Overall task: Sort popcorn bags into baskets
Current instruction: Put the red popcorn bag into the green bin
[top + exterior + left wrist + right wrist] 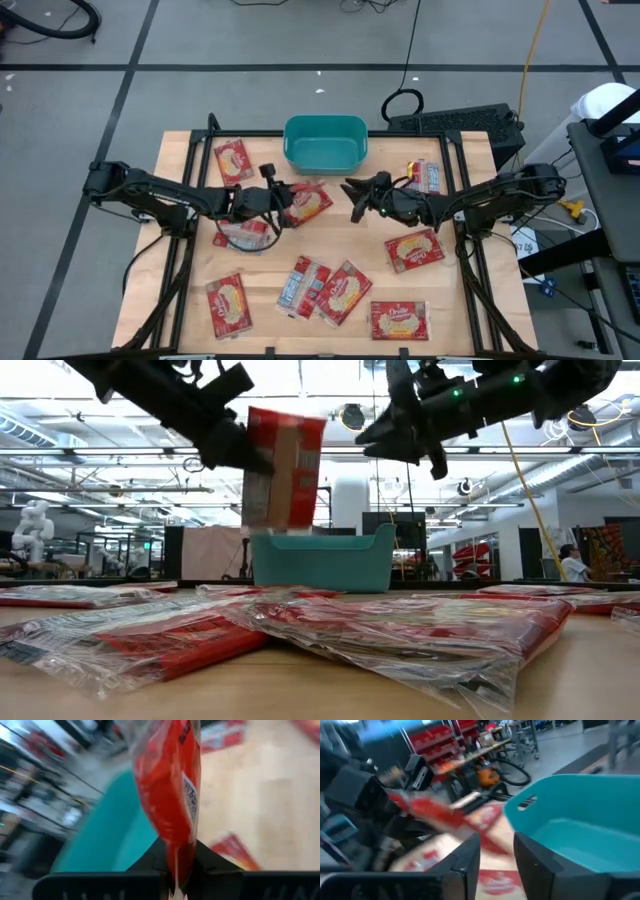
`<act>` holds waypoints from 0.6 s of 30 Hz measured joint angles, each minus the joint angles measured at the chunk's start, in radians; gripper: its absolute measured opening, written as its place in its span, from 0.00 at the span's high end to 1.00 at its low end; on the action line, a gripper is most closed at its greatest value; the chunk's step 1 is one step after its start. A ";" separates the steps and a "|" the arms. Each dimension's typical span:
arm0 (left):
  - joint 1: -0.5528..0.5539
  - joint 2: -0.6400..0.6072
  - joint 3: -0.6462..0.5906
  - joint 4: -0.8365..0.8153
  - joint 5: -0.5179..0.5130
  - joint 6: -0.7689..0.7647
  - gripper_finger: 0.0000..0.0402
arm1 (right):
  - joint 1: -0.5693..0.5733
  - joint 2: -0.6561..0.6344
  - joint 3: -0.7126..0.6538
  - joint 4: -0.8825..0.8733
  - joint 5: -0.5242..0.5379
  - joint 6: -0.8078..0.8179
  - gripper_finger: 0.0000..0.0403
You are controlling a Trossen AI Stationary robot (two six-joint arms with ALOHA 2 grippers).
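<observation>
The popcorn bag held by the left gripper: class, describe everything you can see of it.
The popcorn bag is a flat red packet with a cream label patch, in clear crinkly wrap. It hangs upright in the air, pinched at one edge by the shut left gripper, just in front of the teal basket and above its rim. It touches nothing but the gripper. The basket looks empty.

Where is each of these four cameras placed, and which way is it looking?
High view: overhead, straight down; both arms, teal basket, table.
Low view: tabletop height, level across; arms enter from above, left gripper holding a popcorn bag.
Left wrist view: on left arm, past its fingers at the bag.
Right wrist view: on right arm, right gripper open.
All show the basket.
</observation>
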 joint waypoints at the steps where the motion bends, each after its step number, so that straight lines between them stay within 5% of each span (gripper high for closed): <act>1: -0.013 0.000 0.000 0.012 -0.039 0.045 0.94 | 0.004 0.020 0.000 0.044 -0.020 0.010 0.69; 12: -0.109 0.001 0.000 0.138 -0.230 0.440 0.94 | 0.011 0.254 0.012 0.485 -0.146 0.228 0.55; 18: -0.138 0.001 0.000 0.122 -0.240 0.659 0.93 | 0.011 0.330 0.018 0.557 -0.214 0.356 0.47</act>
